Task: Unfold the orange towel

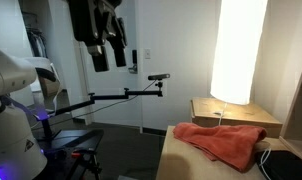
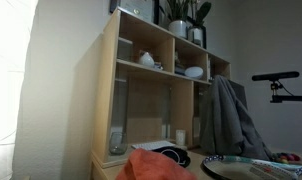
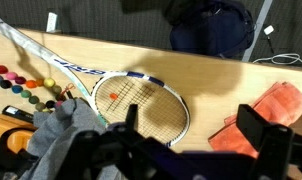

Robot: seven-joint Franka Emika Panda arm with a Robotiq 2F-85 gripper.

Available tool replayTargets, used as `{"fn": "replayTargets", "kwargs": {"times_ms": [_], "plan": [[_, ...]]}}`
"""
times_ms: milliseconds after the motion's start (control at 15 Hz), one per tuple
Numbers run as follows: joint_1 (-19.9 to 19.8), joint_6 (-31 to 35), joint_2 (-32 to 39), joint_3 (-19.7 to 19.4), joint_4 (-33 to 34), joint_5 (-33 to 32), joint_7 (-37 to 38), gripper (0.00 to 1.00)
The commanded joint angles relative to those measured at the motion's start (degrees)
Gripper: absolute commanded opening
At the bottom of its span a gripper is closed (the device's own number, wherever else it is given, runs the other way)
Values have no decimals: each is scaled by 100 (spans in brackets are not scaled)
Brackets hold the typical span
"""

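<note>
The orange towel (image 1: 226,142) lies rumpled on the light wooden table, in front of a low wooden box. Its coral folds also show at the bottom of an exterior view (image 2: 156,165) and at the right edge of the wrist view (image 3: 281,102). My gripper (image 1: 109,58) hangs high above the table, well to the left of the towel and apart from it. In the wrist view the gripper (image 3: 191,118) is open with nothing between its dark fingers (image 3: 255,125). The right finger stands in front of the towel's left edge.
A racket (image 3: 141,100) lies on the table beside several coloured balls (image 3: 21,85). The light wooden box (image 1: 236,112) sits behind the towel, a black pad (image 1: 287,162) to its right. A wooden shelf unit (image 2: 151,80) and a grey garment (image 2: 226,120) stand on the table.
</note>
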Motion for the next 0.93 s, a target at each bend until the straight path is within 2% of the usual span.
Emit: {"fn": "replayTargets", "kwargs": {"times_ms": [0, 267, 467, 867], "plan": [[-3, -19, 5, 3, 17, 4, -4, 100], [-83, -21, -240, -40, -102, -59, -15, 100], [-109, -106, -101, 11, 111, -116, 38, 100], [161, -465, 585, 623, 684, -314, 224, 100]]}}
